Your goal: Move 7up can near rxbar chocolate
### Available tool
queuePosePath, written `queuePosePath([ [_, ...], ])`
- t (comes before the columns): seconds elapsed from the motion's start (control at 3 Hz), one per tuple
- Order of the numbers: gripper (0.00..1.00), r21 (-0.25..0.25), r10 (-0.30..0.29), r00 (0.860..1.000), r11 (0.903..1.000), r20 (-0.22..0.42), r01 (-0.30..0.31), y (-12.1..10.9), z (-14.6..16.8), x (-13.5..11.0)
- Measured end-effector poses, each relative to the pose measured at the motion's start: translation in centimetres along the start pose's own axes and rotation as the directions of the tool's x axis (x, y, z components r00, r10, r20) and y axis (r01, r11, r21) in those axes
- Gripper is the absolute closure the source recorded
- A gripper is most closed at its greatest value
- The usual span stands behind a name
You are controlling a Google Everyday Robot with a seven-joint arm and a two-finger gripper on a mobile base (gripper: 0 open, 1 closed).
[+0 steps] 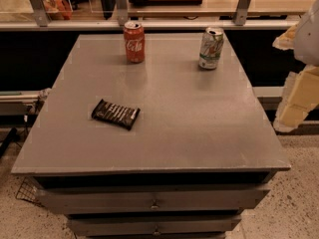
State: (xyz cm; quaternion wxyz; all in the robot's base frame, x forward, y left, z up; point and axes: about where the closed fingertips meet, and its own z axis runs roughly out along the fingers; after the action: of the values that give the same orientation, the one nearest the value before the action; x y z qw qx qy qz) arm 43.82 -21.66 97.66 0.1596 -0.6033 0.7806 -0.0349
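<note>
7up can (211, 48) status? And what's the gripper (298, 97) doing? —A

It's standing upright at the far right of the grey table (199, 133), well apart from the rxbar chocolate (115, 114), which lies flat toward the near left. A red Coke can (134, 42) is upright at the far edge, left of the 7up. The gripper is that pale blocky bit off the table's right side, touching nothing on top. It's wide open. —B
</note>
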Motion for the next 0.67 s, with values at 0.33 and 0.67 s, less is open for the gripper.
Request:
queuePosePath([
  [0.33,0.00,0.000,0.000,1.000,1.0000,0.000,0.000,0.00,0.00,0.00],
  [0.67,0.00,-0.008,-0.001,1.000,1.0000,0.023,0.002,-0.58,0.55,-0.31],
])
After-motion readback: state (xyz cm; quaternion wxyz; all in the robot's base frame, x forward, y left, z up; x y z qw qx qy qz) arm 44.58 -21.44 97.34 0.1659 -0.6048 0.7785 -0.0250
